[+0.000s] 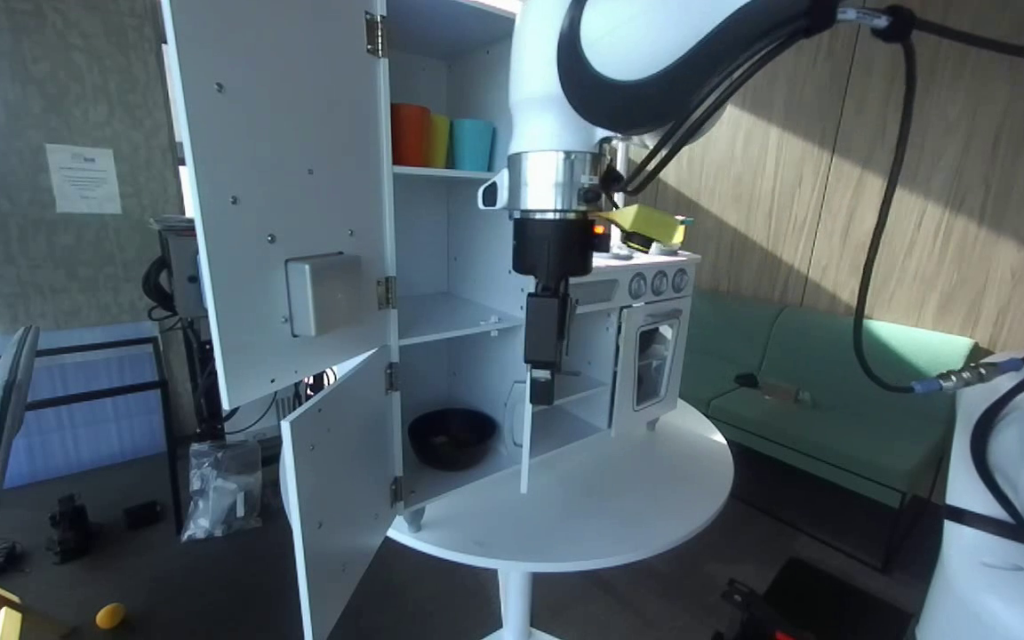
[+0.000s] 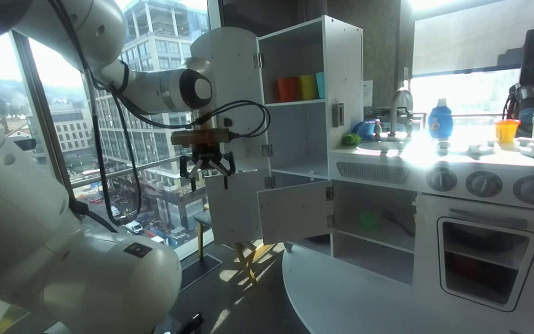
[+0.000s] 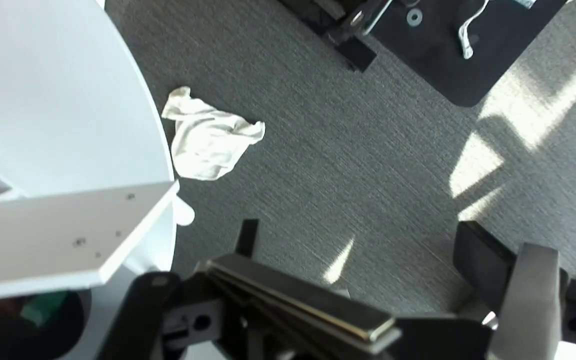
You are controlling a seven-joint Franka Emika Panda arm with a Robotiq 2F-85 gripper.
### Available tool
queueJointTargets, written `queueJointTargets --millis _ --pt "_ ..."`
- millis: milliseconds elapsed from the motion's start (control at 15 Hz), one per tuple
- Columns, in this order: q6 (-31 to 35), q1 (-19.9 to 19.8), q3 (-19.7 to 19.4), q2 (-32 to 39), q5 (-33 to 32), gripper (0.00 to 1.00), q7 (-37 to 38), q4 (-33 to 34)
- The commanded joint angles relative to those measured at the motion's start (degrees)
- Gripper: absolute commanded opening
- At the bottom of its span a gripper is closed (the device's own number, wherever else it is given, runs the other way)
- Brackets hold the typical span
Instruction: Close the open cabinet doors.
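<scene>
The jaws stand wide apart, carpet (image 3: pixel 348 165) showing between them in the wrist view, and the gripper (image 2: pixel 209 182) points straight down. Above it the arm (image 1: pixel 537 116) (its wrist hanging vertical) extends from the upper right in an exterior view. In both exterior views the upper door (image 1: pixel 299 178) and lower door (image 1: pixel 343 480) stand swung open, hinged to the tall white cabinet (image 2: pixel 343 69).
</scene>
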Motion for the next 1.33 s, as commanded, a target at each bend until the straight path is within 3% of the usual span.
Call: queueJointTargets --millis 0,333,600,933,1267 --pt "4.1 -0.2 1.9 11.3 -1.0 1.0 -3.8 10.9" --pt "7.7 -4.0 0.9 22.2 -3.3 1.0 -7.2 20.3" --pt "7.9 -8.4 -0.7 26.6 -2.9 1.0 -8.7 23.4" --pt "8.4 -12.9 -2.7 25.3 -1.8 1.0 -9.2 19.7" --pt "10.5 -15.9 -5.1 21.4 -0.5 1.0 -10.0 11.4"
